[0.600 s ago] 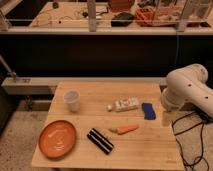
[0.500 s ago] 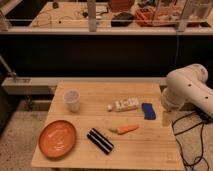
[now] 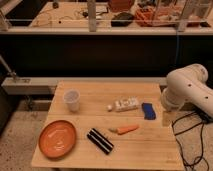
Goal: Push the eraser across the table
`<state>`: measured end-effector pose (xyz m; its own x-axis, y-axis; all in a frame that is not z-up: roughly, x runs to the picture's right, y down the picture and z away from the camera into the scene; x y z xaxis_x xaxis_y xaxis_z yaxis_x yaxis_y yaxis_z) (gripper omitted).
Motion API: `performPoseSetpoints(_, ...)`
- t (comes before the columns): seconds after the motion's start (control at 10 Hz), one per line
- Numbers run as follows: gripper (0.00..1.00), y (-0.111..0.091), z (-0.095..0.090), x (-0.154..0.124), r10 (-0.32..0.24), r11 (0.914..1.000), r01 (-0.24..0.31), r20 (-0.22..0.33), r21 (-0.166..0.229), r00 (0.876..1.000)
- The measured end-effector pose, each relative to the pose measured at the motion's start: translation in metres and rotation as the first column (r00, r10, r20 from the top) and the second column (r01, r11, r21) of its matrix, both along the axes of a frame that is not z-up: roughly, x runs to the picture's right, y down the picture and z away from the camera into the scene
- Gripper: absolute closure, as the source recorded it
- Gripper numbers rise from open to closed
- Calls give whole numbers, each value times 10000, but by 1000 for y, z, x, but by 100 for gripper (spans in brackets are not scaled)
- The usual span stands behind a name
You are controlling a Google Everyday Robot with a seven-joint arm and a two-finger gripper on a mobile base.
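Tabletop scene with the push still to be made. The long, flat black eraser with a pale lengthwise stripe (image 3: 100, 140) lies diagonally near the front edge of the light wooden plank surface (image 3: 145, 156). It sits between a round orange plate (image 3: 57, 138) and a small orange carrot (image 3: 125, 129) and touches neither. Farther back are a translucent white plastic cup (image 3: 72, 100), a white bottle lying on its side (image 3: 124, 105) and a small blue block (image 3: 148, 110). The bulky white robot arm (image 3: 187, 90) stands off the surface's right-hand edge. Its pincer (image 3: 167, 117) hangs at that edge — near the blue block, well apart from the eraser — released, with nothing in it. Compared with the views from half a second earlier, no object has shifted and the arm keeps the same pose, so the push has evidently not begun. Judged from this layout, the pincer must first pass the blue block and the carrot to reach the eraser — the carrot looks likeliest to be knocked on the way.
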<state>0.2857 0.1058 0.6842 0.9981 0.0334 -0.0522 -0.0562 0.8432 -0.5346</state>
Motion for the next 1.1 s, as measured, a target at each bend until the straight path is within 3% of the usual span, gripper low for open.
performPoseSetpoints(0.9,20,0,0,-1,-29,10000,29,16,0,10000)
performPoseSetpoints(1.1,20,7,-3,-15,-308,9995,308,261,-11,9992)
